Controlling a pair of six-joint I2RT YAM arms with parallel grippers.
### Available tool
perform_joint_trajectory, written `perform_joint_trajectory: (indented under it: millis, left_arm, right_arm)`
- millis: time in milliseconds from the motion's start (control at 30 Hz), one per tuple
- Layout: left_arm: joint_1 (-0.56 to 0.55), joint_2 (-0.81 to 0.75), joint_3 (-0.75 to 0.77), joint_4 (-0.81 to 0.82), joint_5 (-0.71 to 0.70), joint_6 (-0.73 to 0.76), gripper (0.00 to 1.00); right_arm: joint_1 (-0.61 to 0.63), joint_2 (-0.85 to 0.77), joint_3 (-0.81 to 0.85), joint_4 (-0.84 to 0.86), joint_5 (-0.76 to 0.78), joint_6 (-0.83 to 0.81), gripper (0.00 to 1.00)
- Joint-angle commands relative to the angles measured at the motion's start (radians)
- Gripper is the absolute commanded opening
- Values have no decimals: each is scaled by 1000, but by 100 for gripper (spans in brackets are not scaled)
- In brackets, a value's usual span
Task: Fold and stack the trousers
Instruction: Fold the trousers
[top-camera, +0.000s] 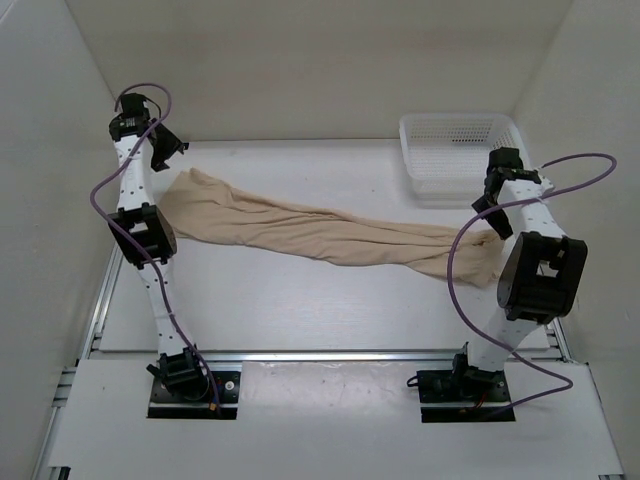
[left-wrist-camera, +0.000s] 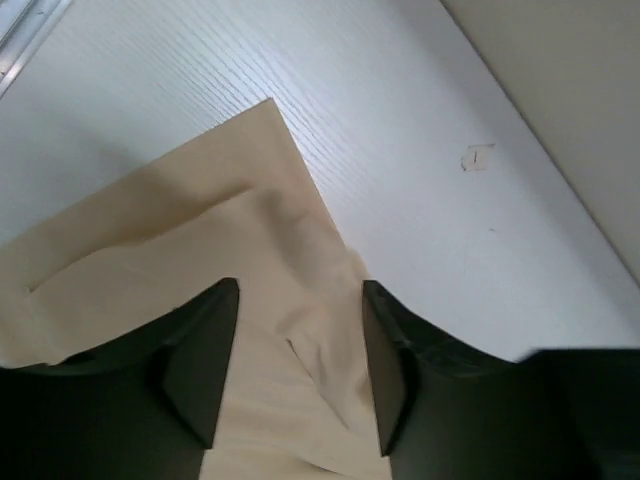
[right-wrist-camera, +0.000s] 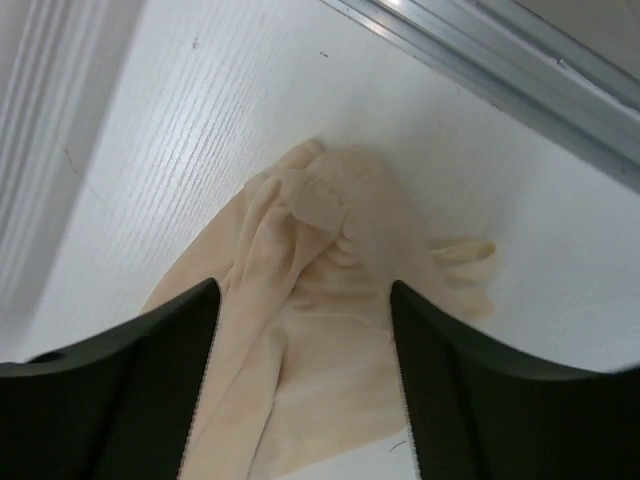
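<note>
Roughly flat trousers (top-camera: 320, 232), R end prob. under R claw (right-wrist-camera: 302, 300)

**Top view.** The left arm's black elbow housing (top-camera: 142, 232) covers part of the wide end of the long, wrinkled beige fabric trousers (top-camera: 320, 232). The right arm's black elbow housing (top-camera: 540, 275) and its purple cable (top-camera: 452, 270) cross their narrow end. That arm's wrist also screens the near right corner of the white plastic mesh basket (top-camera: 450, 140).

**Left wrist view.** The trousers run off the left and bottom edges. The left arm's black fingers (left-wrist-camera: 200, 350) are cropped at the bottom, and you cannot tell whether they touch the cloth. A small mark (left-wrist-camera: 478, 157) on the white bench (left-wrist-camera: 400, 120) is too small to identify.

**Right wrist view.** The bottom edge crops the right arm's black fingers (right-wrist-camera: 150, 370) and the trousers.
</note>
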Motion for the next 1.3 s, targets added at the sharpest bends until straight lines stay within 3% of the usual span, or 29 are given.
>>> perform_joint_trajectory:
  millis: [0, 67, 100, 167, 267, 333, 367, 400, 467, 500, 667, 767, 900, 1100, 1267]
  left_arm:
    - [-7, -55, 13, 0, 37, 6, 66]
    - [-7, -137, -30, 9, 15, 28, 79]
    - [-7, -167, -45, 9, 2, 28, 91]
    - [-7, -260, -120, 9, -29, 57, 97]
    - [-7, -384, -269, 9, -60, 74, 97]
    - [2, -438, -364, 9, -71, 88, 88]
    - [2, -463, -463, 9, -89, 97, 63]
    - [2, -502, -513, 9, -98, 97, 52]
    - [25, -541, -659, -5, -98, 88, 40]
    - [25, -579, -715, -5, -98, 88, 40]
    - [7, -626, -921, 12, -118, 88, 71]
    - [-2, -668, -996, 30, -118, 77, 99]
    - [-30, -711, -1093, 53, -50, 51, 99]
    - [-185, -728, -1142, 75, -97, -12, 99]
    - [-237, -710, -1119, 75, -97, -21, 99]
  right_arm:
    - [-17, -50, 49, 48, 20, -82, 79]
    - [-26, -102, 16, 37, 20, -107, 80]
    - [-26, -122, -1, 37, 20, -107, 80]
    - [-35, -180, -72, 28, -20, -118, 79]
    - [-46, -256, -156, 19, -80, -118, 74]
    - [-57, -290, -239, 19, -173, -127, 72]
    - [-68, -314, -259, 19, -202, -127, 71]
    - [-68, -328, -291, 19, -230, -141, 71]
    - [-68, -372, -316, 19, -290, -177, 71]
    - [-68, -383, -316, 19, -370, -194, 71]
    - [-68, -477, -399, 5, -508, -240, 79]
    - [-68, -537, -433, -6, -528, -266, 82]
    - [-68, -596, -451, -27, -537, -290, 92]
    - [-68, -676, -482, -56, -572, -317, 94]
    - [-68, -695, -482, -81, -583, -337, 96]
